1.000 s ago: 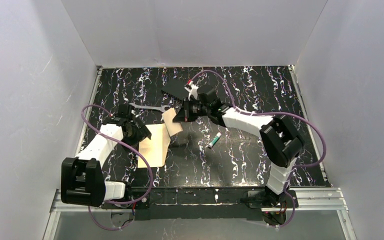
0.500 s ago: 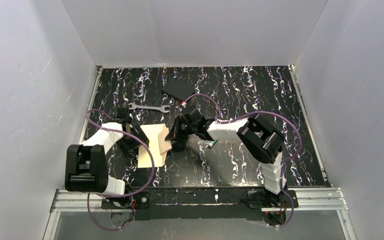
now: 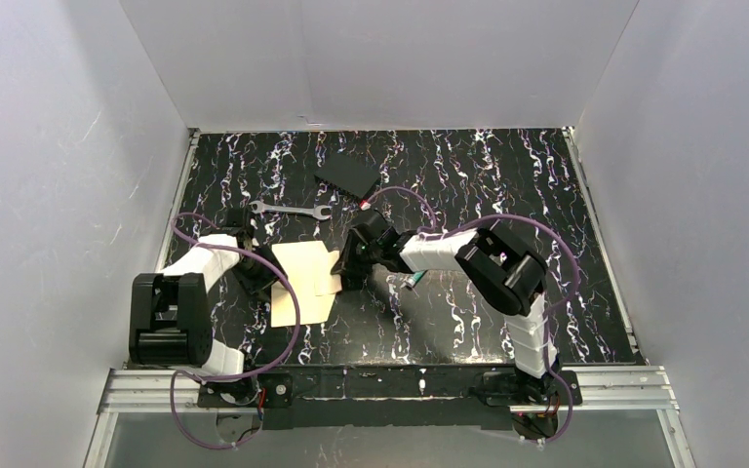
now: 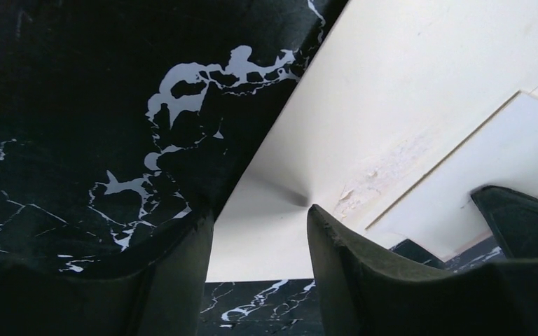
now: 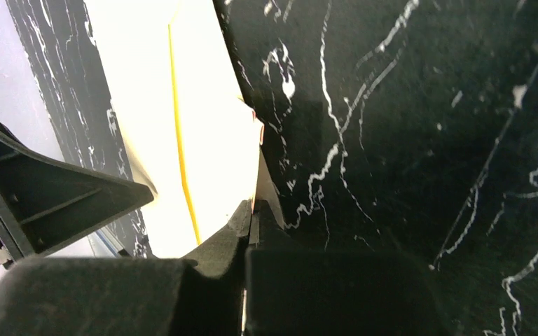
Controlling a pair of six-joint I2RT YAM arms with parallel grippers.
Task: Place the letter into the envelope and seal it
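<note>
Right wrist view, lower centre: your right gripper pinches the tan paper letter; slide it low into the cream-white paper envelope, whose edge your left gripper straddles, jaws half-open.

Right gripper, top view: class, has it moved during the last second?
Yes. The right gripper, shut on the letter, has moved toward the near edge, away from the wrench, down to the envelope.
</note>
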